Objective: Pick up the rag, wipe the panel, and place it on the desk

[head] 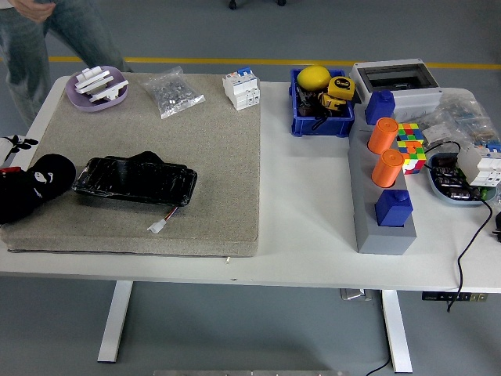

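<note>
While the rag (153, 160) lies draped on the panel (135, 182) at centre left, it is best pinched from above; whether the left hand's (31, 188) fingers are spread cannot be told.

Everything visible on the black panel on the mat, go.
The panel is a glossy black, roughly rectangular piece, looking like plastic, lying flat and slightly skewed on the grey mat, left of centre. Its top looks uneven, with a raised dark lump near the middle. A short wire with a white connector trails from its near right corner. The left hand sits by its left end; contact unclear.
</note>
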`<state>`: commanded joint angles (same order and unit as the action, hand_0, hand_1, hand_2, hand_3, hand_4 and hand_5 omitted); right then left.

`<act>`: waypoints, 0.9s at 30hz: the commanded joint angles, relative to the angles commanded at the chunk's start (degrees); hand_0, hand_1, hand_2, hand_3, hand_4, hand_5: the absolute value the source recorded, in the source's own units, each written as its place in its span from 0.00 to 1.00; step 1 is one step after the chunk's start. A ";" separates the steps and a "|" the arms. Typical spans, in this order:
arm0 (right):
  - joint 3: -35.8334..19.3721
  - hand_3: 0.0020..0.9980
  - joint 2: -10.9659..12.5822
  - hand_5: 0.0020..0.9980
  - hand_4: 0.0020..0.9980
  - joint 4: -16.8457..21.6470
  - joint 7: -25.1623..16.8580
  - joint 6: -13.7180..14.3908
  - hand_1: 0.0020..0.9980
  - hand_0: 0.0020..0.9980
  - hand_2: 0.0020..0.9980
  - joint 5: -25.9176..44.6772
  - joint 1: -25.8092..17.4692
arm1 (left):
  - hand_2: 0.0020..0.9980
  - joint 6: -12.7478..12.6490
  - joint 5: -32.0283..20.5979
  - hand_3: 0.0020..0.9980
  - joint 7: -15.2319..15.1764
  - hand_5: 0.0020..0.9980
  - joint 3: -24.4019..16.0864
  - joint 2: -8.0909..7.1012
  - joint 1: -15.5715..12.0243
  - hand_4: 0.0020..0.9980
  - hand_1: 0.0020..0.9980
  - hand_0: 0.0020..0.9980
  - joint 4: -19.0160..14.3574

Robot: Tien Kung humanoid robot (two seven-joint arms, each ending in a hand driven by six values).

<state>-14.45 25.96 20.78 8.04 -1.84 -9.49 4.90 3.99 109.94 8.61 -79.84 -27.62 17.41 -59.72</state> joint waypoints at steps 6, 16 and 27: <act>-0.19 0.73 0.05 0.63 1.00 0.13 -0.04 0.05 0.65 0.77 0.69 -0.36 0.05 | 0.88 0.26 -0.09 0.84 0.20 0.38 2.08 -0.40 1.85 0.97 0.90 0.88 3.41; -0.29 0.73 0.07 0.63 1.00 0.26 -0.10 0.12 0.65 0.77 0.69 -0.69 0.14 | 0.87 0.00 -2.30 0.83 -0.67 0.38 6.29 -1.02 5.16 0.98 0.90 0.87 9.94; -0.45 0.73 0.24 0.63 1.00 0.43 -0.25 0.33 0.65 0.77 0.69 -1.11 0.28 | 0.79 -2.31 -3.94 0.63 -0.55 0.12 10.45 -0.65 7.27 0.77 0.76 0.61 13.93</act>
<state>-14.90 26.20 21.21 7.80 -1.51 -10.60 5.18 1.67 105.99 8.06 -69.39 -28.28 24.68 -45.79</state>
